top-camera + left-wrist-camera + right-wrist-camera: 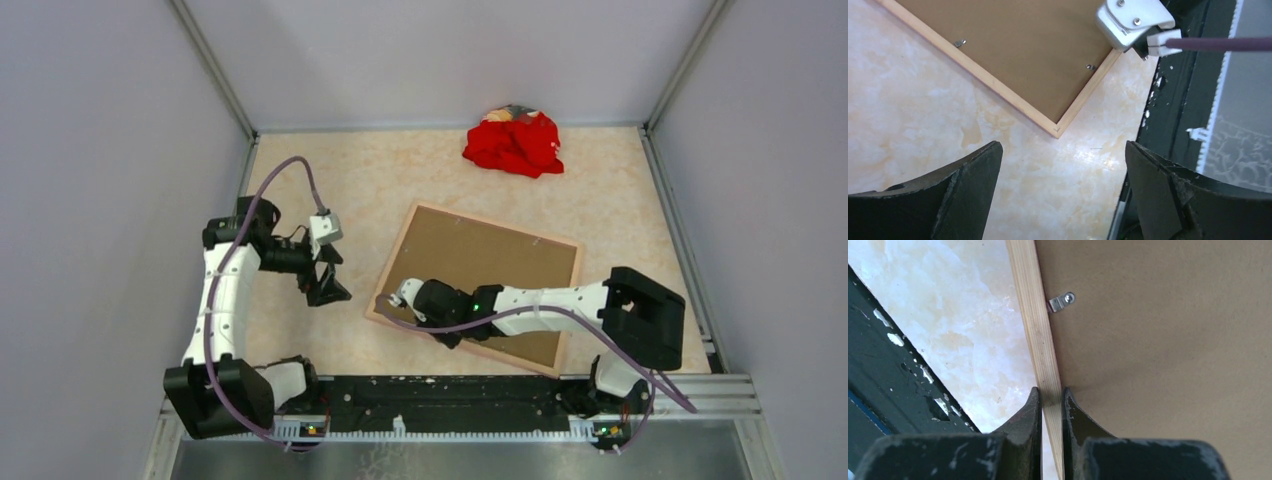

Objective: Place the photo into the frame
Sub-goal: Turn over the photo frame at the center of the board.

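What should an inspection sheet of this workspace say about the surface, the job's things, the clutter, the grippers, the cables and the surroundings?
Surface: beige marbled table.
Job's things: frame lies back up, brown backing board inside its tan rim; photo not seen.
Clutter: red cloth heap at the far side, apart from the frame.
Grippers: right gripper shut on the frame's rim; left gripper open over bare table.
Cables: purple cable loops off the left arm; another trails along the right arm.
Surroundings: grey walls, black rail at the near edge.
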Available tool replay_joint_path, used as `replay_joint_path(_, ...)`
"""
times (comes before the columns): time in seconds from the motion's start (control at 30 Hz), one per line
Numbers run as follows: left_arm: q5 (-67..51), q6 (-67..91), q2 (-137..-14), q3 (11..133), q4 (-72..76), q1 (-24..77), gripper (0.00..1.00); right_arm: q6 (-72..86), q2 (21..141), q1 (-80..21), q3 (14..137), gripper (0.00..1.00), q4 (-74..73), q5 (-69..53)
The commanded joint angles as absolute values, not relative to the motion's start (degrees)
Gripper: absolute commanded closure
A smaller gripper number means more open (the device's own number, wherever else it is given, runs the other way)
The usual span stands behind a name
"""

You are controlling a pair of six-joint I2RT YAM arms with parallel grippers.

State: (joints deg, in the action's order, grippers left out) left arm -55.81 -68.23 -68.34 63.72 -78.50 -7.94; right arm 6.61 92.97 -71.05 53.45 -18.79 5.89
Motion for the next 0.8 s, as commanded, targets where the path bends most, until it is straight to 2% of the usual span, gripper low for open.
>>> replay_joint_path(0.0,-57.50,-82.68,-63.32,61.30,-77.68,-8.19,0.01,9.38,89.54,-69.58,61.43,1.00,-22.94,8.08)
replay_joint_path(0.13,-55.86,-91.70,-57.41,57.28,-75.04,-8.22,0.01,10.31,87.78,-67.42,65.86,1.00,-25.12,4.45)
replay_joint_path(0.5,-55.43,-106.80,-38.76,42.56,-55.49,-6.95,0.01,13.71,87.00,-62.38,75.79,1.00,-28.39,-7.28)
replay_joint_path(0.77,-55.06,-115.02,-37.85,42.90,-52.57,-5.05,0.02,15.51,90.35,-60.77,85.72,1.00,-32.38,-13.01)
